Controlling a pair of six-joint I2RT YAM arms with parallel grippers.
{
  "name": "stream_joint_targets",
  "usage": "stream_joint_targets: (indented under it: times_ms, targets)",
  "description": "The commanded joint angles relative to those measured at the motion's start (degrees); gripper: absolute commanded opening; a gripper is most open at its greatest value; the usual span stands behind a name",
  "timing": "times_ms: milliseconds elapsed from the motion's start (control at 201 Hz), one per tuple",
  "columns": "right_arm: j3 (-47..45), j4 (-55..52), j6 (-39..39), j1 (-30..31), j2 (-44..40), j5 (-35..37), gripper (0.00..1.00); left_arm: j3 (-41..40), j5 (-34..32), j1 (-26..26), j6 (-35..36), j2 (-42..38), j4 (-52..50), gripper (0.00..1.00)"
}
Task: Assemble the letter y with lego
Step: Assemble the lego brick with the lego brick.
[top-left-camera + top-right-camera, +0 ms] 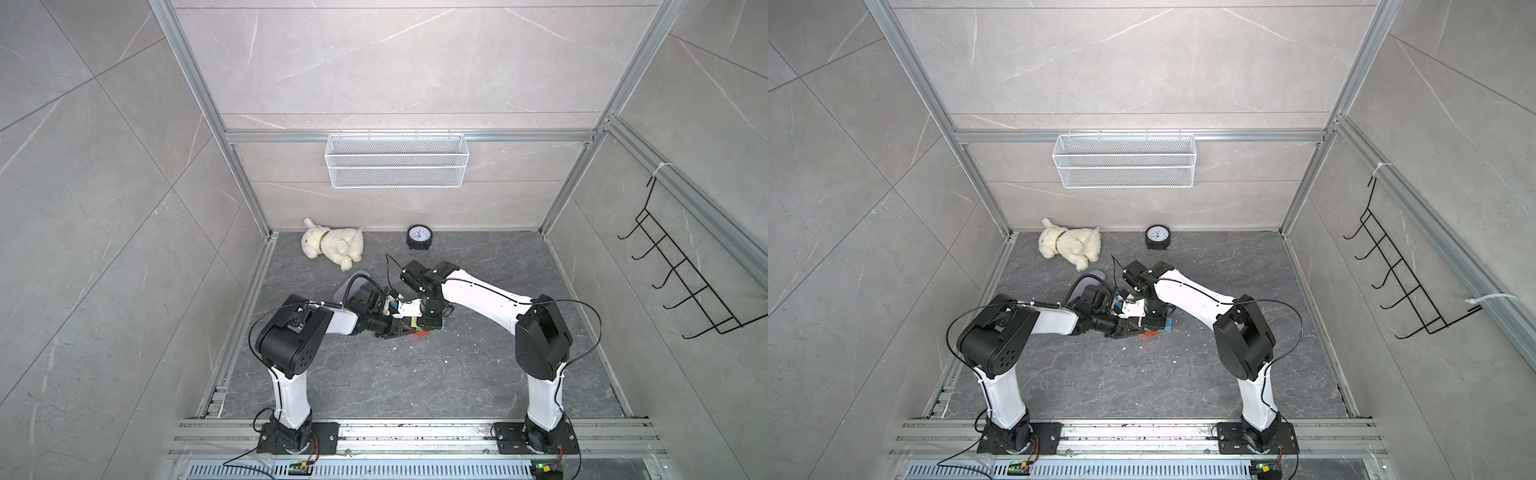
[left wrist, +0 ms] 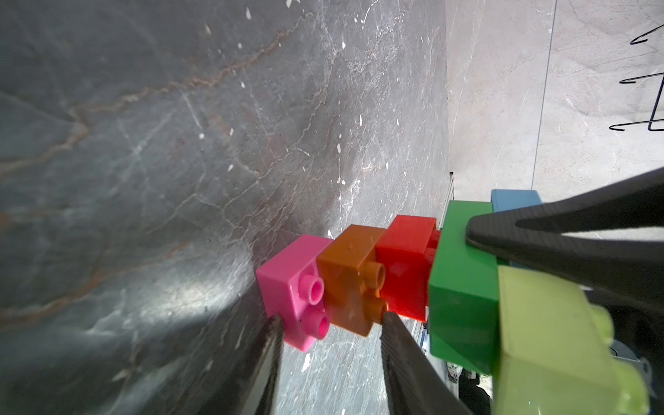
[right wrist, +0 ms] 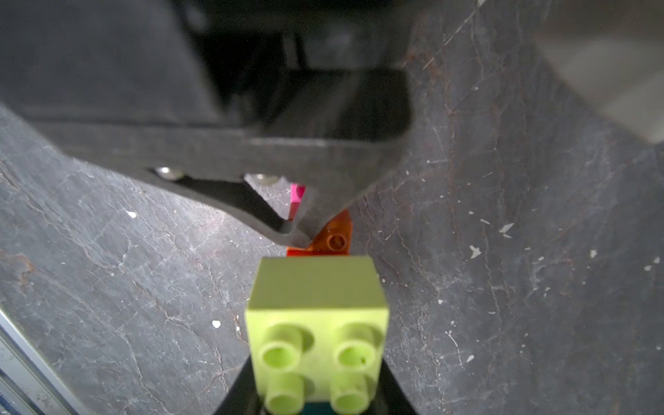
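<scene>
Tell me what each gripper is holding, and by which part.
Both hold the letter y: left gripper across the pink brick and orange brick, right gripper on the yellow-green brick.

Both top views look down from high above; both wrist views share the lego (image 2: pixel 463 287) close up.

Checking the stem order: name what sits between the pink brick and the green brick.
The orange brick, then the red brick, in the left wrist view.
</scene>
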Motion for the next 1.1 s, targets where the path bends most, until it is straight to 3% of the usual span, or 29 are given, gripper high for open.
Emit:
stream_joint_targets:
  times_ms: [0,428,846,1100]
  targets:
    - [-2.3,-0.8,1.5,0.6,3.6,0.0,0.29,-2.6,-10.8,-0.4,-0.3,4.5,-8.9,0.46]
    - [-4.1,0.2,5.6,0.7,4.5,0.0,0.27,-2.5,-10.9,-0.4,-0.4,4.5,-9.0,0.46]
    - [-5.2,2.2,-1.4,2.0,3.8,0.8,0.27,-2.5,-10.9,-0.4,-0.2,4.4,-9.2,0.46]
    - [-5.0,1.3,2.3,0.5,3.9,-4.4,0.26,-2.6,-11.0,-0.4,-0.1,4.2,-9.4,0.46]
